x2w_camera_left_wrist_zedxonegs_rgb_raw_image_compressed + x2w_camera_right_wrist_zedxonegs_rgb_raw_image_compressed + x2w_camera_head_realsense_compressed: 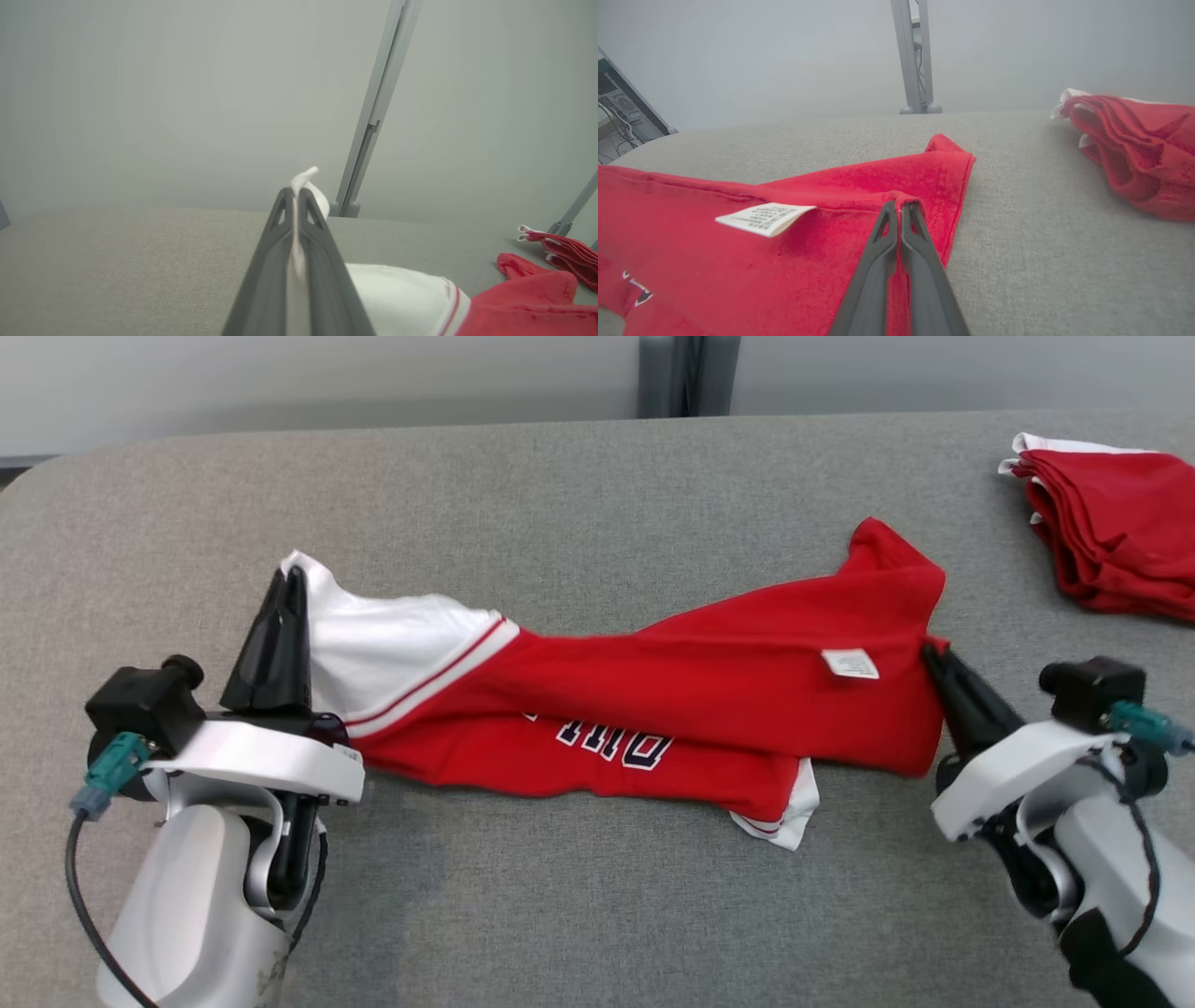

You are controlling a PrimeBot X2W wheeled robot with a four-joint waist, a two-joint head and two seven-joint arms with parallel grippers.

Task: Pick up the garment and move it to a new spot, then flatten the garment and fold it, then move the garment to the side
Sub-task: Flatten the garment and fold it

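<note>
The garment (653, 681) lies stretched across the grey surface (560, 495), its lettering (611, 742) half folded under — unreadable. Left fingers (275, 644) pinch its white end, right fingers (966, 705) its red edge — a red pile (1120, 532) is cut off at right.

A bench (597, 495) covered in grey woven fabric is seen, with its far left corner rounded off. At the far right corner a stack of folded red garments (1116, 537) is laid, and white trim is shown along the stack's far edge and left end. Behind the bench's far edge, about halfway along, a grey metal post (688, 375) is set upright against a pale wall (280, 383). A second, slanting post (572, 207) is seen beyond the stack. Past the far left corner, what looks like a computer case (616, 105) with loose cables is glimpsed.
</note>
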